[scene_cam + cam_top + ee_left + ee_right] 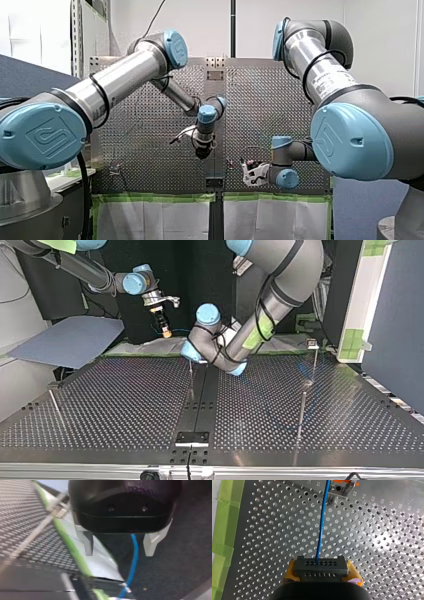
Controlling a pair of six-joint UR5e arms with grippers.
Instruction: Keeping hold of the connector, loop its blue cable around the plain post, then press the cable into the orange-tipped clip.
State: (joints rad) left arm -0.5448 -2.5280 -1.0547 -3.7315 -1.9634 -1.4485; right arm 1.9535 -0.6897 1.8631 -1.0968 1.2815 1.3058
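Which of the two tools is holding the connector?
My right tool, yellow pads clamped on the grey connector; my left tool is open around the cable.

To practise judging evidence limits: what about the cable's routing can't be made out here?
Orange-tipped clip: right wrist view, cut off by the edge.
Blue cable: left wrist view, blurred, runs off the edge.
Cable between my left hand and my right hand: front view, too small to trace.

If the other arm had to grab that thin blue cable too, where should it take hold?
Probably the straight stretch of blue cable ahead of the connector that my right tool holds. It is thin and straight, so my left tool should close across it, one finger each side; a blue cable runs between its open fingers.
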